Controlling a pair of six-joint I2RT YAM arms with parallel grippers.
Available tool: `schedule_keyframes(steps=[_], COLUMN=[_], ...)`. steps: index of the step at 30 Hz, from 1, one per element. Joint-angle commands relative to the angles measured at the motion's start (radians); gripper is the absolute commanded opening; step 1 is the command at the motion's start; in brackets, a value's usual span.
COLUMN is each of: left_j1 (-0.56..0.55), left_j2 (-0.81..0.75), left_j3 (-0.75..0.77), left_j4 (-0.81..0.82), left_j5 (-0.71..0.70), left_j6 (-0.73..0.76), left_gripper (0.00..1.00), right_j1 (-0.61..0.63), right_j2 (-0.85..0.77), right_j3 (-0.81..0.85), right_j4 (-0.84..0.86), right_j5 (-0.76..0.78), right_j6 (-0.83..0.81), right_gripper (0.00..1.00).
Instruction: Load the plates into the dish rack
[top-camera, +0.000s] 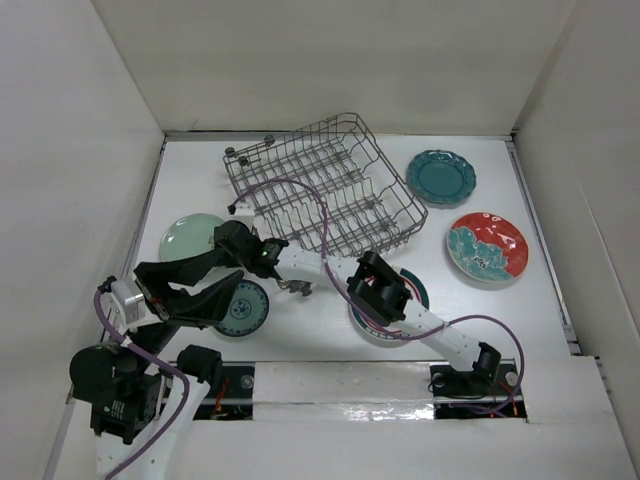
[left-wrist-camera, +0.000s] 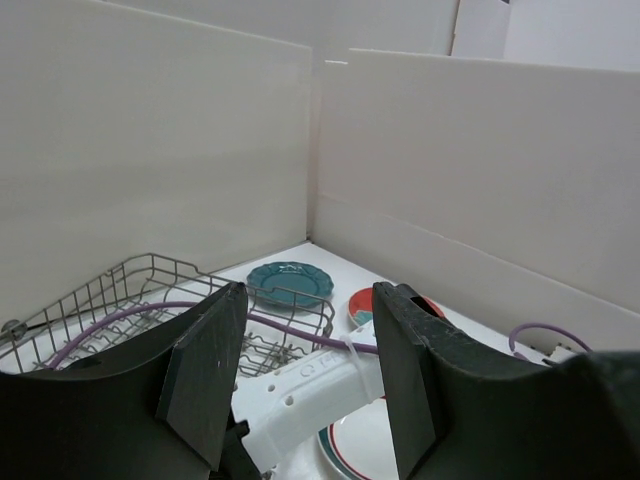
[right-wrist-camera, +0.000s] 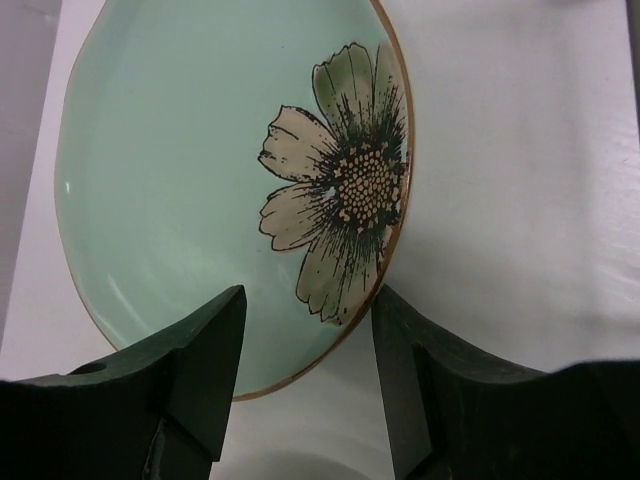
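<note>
The grey wire dish rack (top-camera: 320, 185) stands at the back with no plates in it. The pale green plate (top-camera: 188, 238) lies left of it. My right gripper (top-camera: 228, 240) reaches across to this plate's edge. In the right wrist view it is open (right-wrist-camera: 308, 300), and the rim of the flower-painted plate (right-wrist-camera: 200, 170) lies just ahead between the jaws. My left gripper (top-camera: 232, 292) is open and empty (left-wrist-camera: 310, 292) above the small white and teal plate (top-camera: 245, 312). The ringed plate (top-camera: 412, 285) is partly hidden under my right arm. The scalloped teal plate (top-camera: 441, 177) and the floral plate (top-camera: 486, 247) lie at the right.
My right arm's white link (left-wrist-camera: 310, 390) and its purple cable cross in front of my left gripper. White walls enclose the table on three sides. The rack (left-wrist-camera: 120, 300) has small black wheels on its far-left side.
</note>
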Motion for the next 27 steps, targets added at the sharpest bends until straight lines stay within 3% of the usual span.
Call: schedule_keyframes(steps=[1,6,8,12,17,27], left_j1=[-0.013,-0.023,-0.023,-0.023,-0.032,-0.032], left_j2=[-0.008,-0.011,-0.012,-0.011,-0.003,-0.008], left_j3=[0.021,0.018,0.013,0.003,-0.013,-0.030], left_j4=[0.020,0.020,0.020,-0.004,-0.007,-0.033], left_j5=[0.007,0.007,0.007,0.007,0.007,0.007], left_j6=[0.021,0.022,0.018,0.019,0.024,0.030], left_gripper=[0.49,0.49,0.49,0.49,0.49,0.49], right_j1=[0.001,0.001,0.001,0.001,0.001,-0.018], right_j2=[0.015,0.021,0.009,-0.011,-0.099,-0.229], right_j3=[0.007,-0.021,-0.048,-0.082,-0.245,-0.436], right_j4=[0.073,0.131,0.171,0.253,0.441,0.732], right_j5=[-0.027,-0.078,-0.081,-0.093,-0.079,-0.168], right_j6=[0.062,0.125,0.148,0.165,0.159,0.148], right_gripper=[0.57,0.45,0.32,0.17,0.02,0.00])
